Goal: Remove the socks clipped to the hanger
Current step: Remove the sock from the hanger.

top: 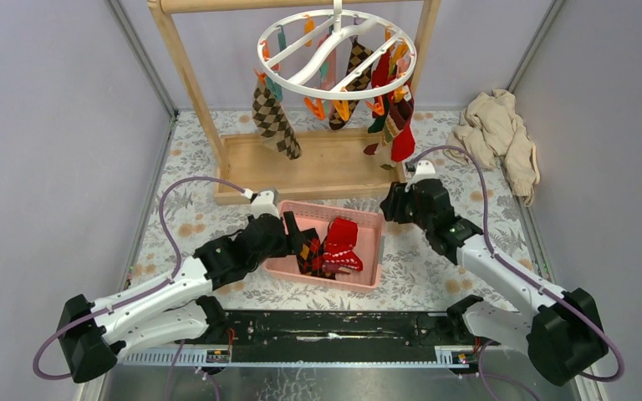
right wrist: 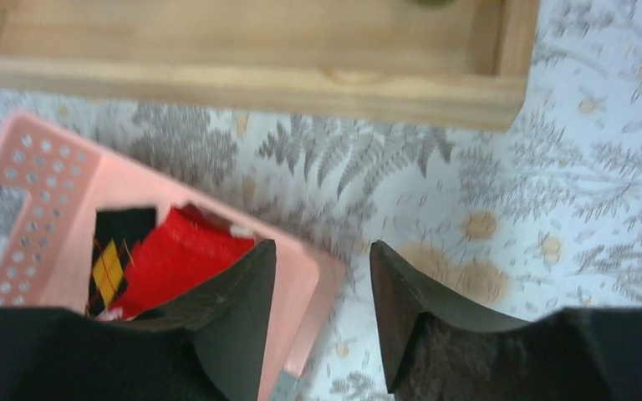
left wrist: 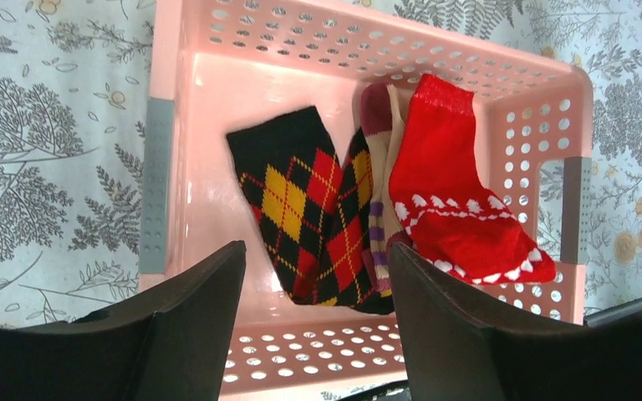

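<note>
Socks (left wrist: 460, 217) (others hang on the hanger (top: 301, 81)) lie in the pink basket (left wrist: 209, 125), left fingers (left wrist: 192, 326) parted, empty above them, right fingers (right wrist: 234, 317) likewise over its corner.

Found the basket (top: 334, 206) in the middle of the worktop (top: 435, 267), with loose socks (top: 334, 246) lying side by side inside it. Saw the rack (top: 318, 171) just behind the basket, its base on the worktop. Noted the hanger (top: 335, 55) hung from the rack's top bar, above and behind the basket, with clipped socks (top: 274, 121) dangling below its ring. Spotted the cloth heap (top: 501, 134) behind and well to the right of the basket. Made out the left fingers (left wrist: 205, 317) over the basket's left rim, the right fingers (right wrist: 238, 317) above its far right corner.
</note>
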`<action>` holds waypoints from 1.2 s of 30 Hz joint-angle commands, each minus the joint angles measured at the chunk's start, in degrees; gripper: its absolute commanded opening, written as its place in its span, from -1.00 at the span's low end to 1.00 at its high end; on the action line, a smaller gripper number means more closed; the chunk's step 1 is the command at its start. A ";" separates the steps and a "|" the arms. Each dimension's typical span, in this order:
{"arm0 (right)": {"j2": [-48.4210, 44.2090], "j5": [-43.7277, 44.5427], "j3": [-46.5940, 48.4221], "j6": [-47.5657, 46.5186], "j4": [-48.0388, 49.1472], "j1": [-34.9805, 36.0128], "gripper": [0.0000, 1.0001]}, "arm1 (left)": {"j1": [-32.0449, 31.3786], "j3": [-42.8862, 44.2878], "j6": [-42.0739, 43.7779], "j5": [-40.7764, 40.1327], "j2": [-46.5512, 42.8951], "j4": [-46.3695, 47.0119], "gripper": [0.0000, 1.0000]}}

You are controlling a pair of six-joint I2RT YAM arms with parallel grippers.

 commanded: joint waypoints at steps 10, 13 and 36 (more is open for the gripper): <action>9.54 -11.60 7.27 0.04 25.06 -10.09 0.47 | -6.72 3.74 -4.80 -4.25 -3.41 -4.46 0.80; 10.18 -12.41 8.75 0.53 25.72 -11.23 0.48 | -7.09 6.77 -1.07 -3.78 -2.65 -3.74 0.97; -17.71 -7.91 7.44 6.13 -9.30 -11.41 0.47 | -3.61 19.74 32.21 -7.65 30.25 50.58 0.97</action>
